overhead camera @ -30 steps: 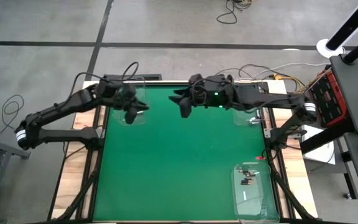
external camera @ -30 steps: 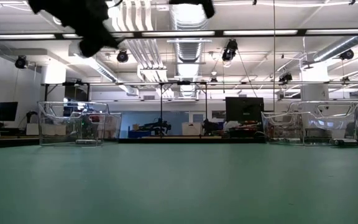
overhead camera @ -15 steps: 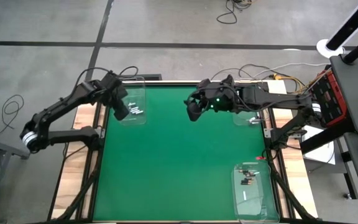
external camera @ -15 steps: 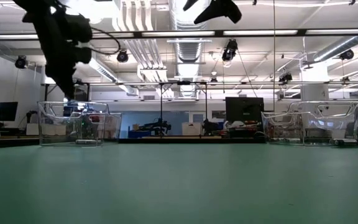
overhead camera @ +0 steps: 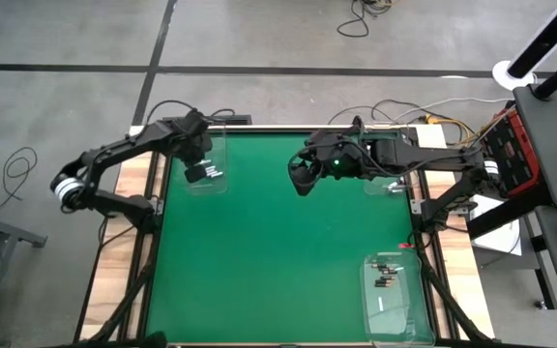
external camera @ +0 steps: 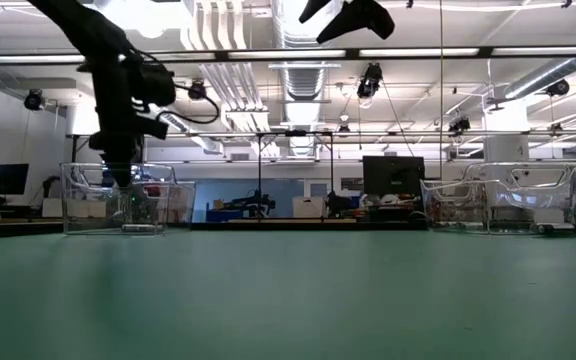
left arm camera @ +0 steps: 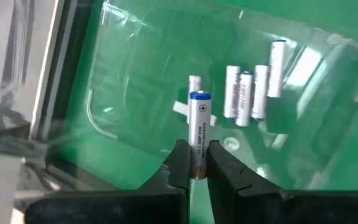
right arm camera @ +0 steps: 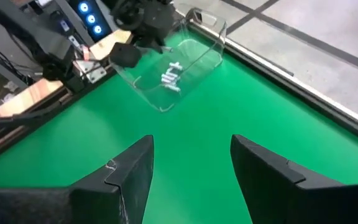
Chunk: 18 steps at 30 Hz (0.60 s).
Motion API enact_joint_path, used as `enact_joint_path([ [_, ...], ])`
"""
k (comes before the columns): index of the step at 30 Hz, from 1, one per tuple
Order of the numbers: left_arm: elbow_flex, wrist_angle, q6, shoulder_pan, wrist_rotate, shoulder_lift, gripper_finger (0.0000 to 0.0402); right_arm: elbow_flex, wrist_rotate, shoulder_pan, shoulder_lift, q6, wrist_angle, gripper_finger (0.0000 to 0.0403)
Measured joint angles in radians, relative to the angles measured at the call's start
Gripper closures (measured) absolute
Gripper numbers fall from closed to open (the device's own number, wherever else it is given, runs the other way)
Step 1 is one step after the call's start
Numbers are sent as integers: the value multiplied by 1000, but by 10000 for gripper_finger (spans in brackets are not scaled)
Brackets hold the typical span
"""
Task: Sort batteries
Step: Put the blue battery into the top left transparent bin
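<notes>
Directly beneath the left end effector (left arm camera: 193, 163) sat the far-left clear tray (overhead camera: 222, 182), and pinched between its fingers stood one white battery (left arm camera: 199, 127), long axis in line with the fingers, plus end pointing away from them. Just beyond that tip, on the tray floor, lay the sorted white batteries (left arm camera: 248, 88), roughly parallel to the held one. By my judgement, release needed only a short drop. Well off to the side, the right end effector (overhead camera: 303, 178) hung spread and empty above the desk (overhead camera: 278, 261)
</notes>
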State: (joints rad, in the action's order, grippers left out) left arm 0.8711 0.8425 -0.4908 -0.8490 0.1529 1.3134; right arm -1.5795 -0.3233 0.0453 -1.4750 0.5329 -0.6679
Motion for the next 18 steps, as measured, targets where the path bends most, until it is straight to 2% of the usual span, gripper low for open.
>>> enact_joint_path([
  [4, -1, -61, -52, 0, 47, 77, 394, 0, 0, -17, 0, 22, -17, 200],
  [11, 1, -109, -103, -4, 56, 185, 394, 1, -1, -42, 0, 42, -17, 202],
  [18, 0, -127, -108, -4, -112, 258, 394, 1, -18, -48, 1, 47, -16, 195],
])
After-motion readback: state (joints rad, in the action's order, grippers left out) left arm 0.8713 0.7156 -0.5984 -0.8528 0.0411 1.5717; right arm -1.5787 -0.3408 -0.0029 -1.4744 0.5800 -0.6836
